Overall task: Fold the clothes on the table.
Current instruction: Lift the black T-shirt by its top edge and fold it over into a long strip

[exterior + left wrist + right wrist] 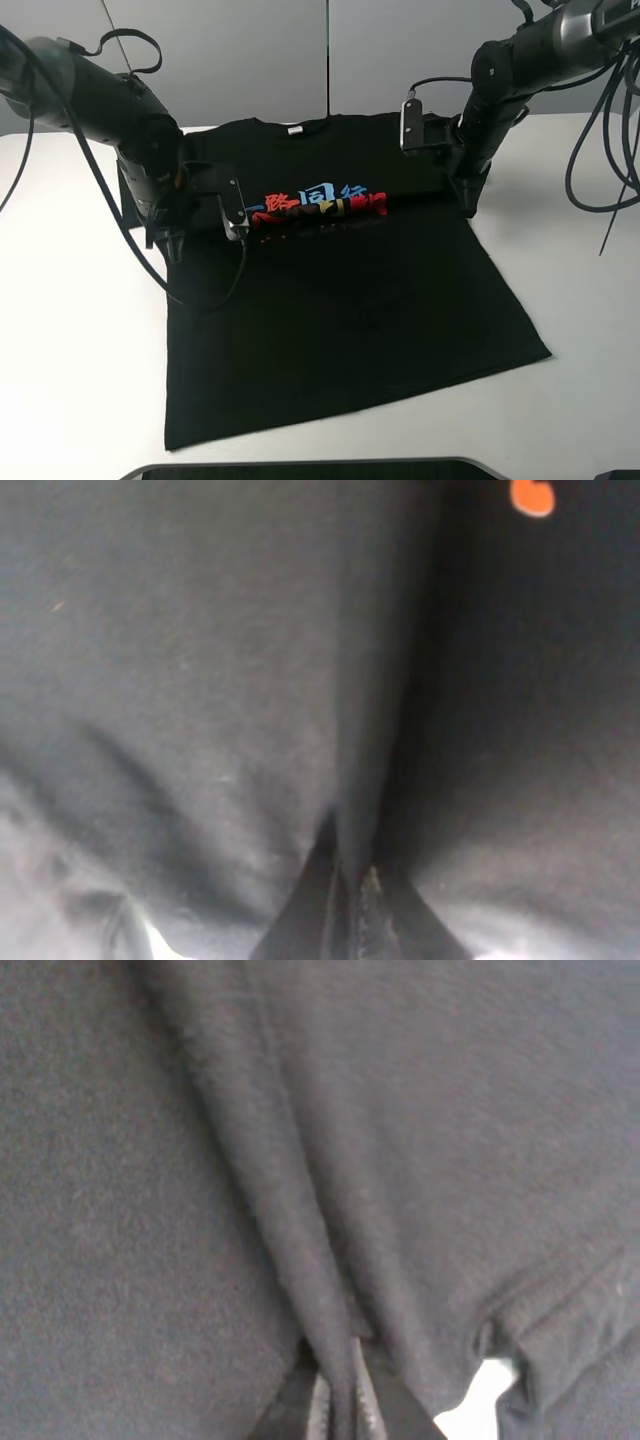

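Exterior high view: a black T-shirt (340, 320) is laid on the white table (70, 350), with the collar toward the far edge and the hem toward the near edge. The lower body of the shirt is spread flat. A crosswise ridge is raised at chest height. It runs through the printed characters (315, 205) in red, blue and yellow, and their lower row is partly creased into it.

The left gripper (172, 245) is set down on the side edge of the shirt at the left of this view, just below the sleeve, at one end of the ridge. The right gripper (470, 200) is set down on the opposite side edge, just below the other sleeve. Grey wall panels (250, 60) are seen behind the table.

In the left wrist view, the picture is filled with black cloth. A narrow upright fold of the shirt is pinched between the two fingertips (375, 912), which are brought together on it. An orange patch of print (532, 495) is visible farther along the cloth. Slivers of white tabletop are exposed beside the fingers.

In the right wrist view, a similar fold of the shirt is clamped between the fingertips (300, 1405), with the jaws closed on it. A small gap of white tabletop is shown close by.
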